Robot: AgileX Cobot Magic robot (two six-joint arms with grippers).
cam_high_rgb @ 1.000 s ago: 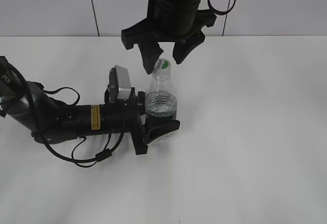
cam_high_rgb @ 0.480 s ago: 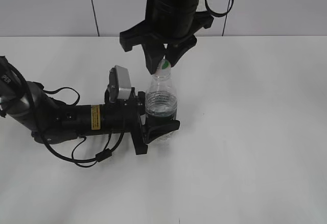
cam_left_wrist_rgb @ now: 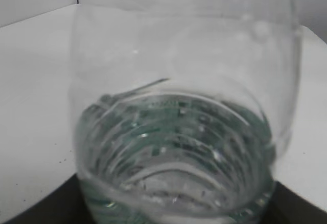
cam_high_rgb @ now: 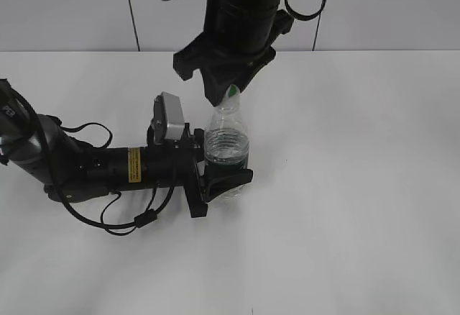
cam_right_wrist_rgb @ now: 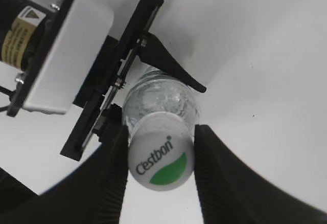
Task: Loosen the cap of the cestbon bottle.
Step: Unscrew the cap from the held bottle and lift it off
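Observation:
The cestbon bottle (cam_high_rgb: pixel 227 149) stands upright on the white table, clear and ribbed with a dark green label band. My left gripper (cam_high_rgb: pixel 219 175) lies low on the table and is shut on the bottle's lower body; the bottle (cam_left_wrist_rgb: pixel 179 116) fills the left wrist view. The white cap (cam_right_wrist_rgb: pixel 161 151) with its green leaf mark sits on the neck. My right gripper (cam_right_wrist_rgb: pixel 161 155) comes down from above and is shut on the cap, one finger on each side. In the exterior view only a sliver of the cap (cam_high_rgb: pixel 232 90) shows between the fingers.
The white table (cam_high_rgb: pixel 359 185) stretches to the right and front. A pale tiled wall (cam_high_rgb: pixel 388 6) stands behind it. My left arm (cam_high_rgb: pixel 93 165) and its cables lie across the table's left half.
My right gripper has stayed over the bottle's top and its fingers have closed from wide apart onto the cap, with the wrist turning. The left gripper and bottle have stayed still.

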